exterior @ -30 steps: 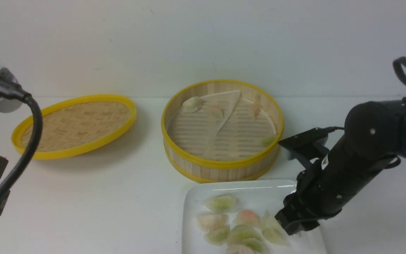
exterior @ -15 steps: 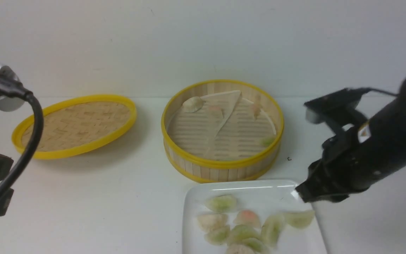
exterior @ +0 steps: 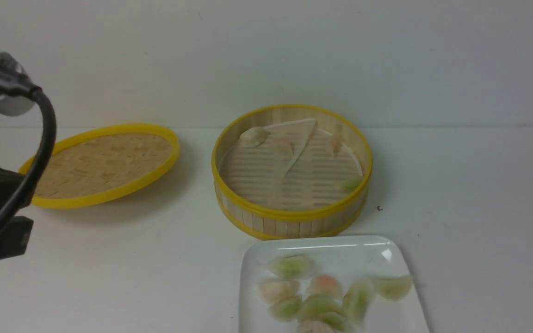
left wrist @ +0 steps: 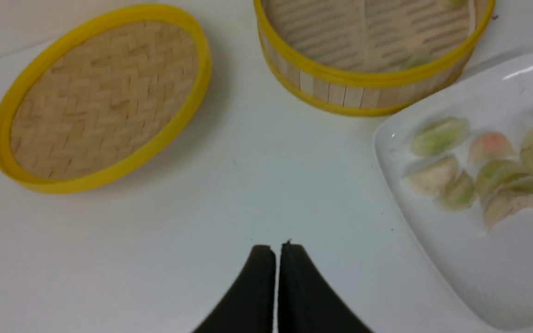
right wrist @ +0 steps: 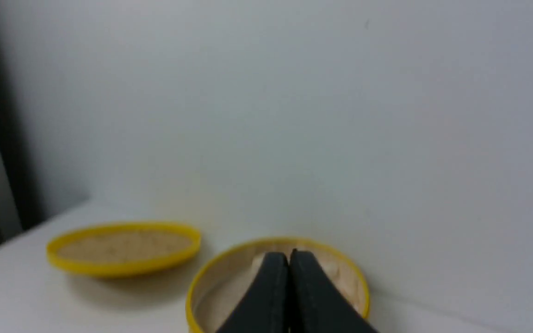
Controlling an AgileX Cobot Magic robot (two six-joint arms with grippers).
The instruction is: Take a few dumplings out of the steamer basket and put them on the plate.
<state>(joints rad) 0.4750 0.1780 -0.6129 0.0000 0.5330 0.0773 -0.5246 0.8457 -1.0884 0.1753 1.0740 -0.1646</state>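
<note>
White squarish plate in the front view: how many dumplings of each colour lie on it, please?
On the glossy white squarish plate:
Pale green crescent dumplings: 6
Cream-white crescent dumplings: 2
Pink crescent dumpling: 1
Total: 9

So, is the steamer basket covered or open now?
Open. The lid lies on the table left of the steamer basket, apart from it, and a few dumplings show inside.
</note>
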